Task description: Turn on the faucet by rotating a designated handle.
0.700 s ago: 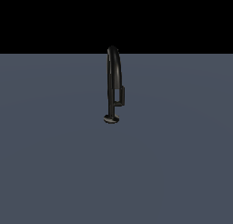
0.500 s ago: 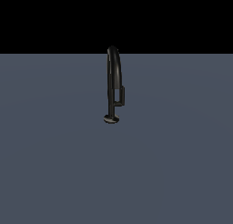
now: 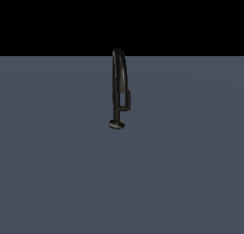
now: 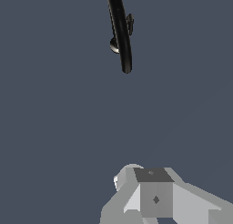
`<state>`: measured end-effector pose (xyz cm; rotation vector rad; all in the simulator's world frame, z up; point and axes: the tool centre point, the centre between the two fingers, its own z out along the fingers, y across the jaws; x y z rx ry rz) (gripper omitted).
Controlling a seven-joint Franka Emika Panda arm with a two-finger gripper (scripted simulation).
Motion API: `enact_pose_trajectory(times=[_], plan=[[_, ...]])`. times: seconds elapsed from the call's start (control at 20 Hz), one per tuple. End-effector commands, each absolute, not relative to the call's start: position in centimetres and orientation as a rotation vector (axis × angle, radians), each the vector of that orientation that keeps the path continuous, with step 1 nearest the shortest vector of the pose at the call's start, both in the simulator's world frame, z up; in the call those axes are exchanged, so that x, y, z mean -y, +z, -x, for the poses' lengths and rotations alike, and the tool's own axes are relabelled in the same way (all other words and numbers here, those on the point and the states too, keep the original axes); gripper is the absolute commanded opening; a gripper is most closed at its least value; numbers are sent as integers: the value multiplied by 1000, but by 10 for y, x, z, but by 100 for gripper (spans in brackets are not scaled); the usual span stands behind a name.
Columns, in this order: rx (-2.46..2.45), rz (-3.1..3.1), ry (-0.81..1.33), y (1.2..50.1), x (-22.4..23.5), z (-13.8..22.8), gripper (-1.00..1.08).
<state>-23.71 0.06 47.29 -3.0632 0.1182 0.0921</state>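
A slim glossy black faucet (image 3: 117,81) stands upright on a small round disc base (image 3: 116,124) in the middle of the exterior view, its pipe curving over at the top. The handle (image 3: 128,100), a short thin black bar, sits beside the stem on the exterior view's right, joined low down by a small stub. The arm does not show in the exterior view. In the wrist view the faucet (image 4: 120,32) appears from above with the handle (image 4: 130,23) beside it. My gripper (image 4: 152,196) shows as grey blocks well apart from the faucet, and its finger gap is unclear.
A flat blue-grey surface (image 3: 57,171) spreads around the faucet in every direction. Behind it the background is black. Nothing else shows on the surface.
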Motion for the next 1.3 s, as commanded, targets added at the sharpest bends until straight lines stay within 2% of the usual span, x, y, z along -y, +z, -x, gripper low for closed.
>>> enact_pose_trajectory(times=[0.0, 1.25], plan=[[-144, 3045, 123, 471, -2, 229, -100], [-535, 2671, 581, 427, -6, 92, -100]])
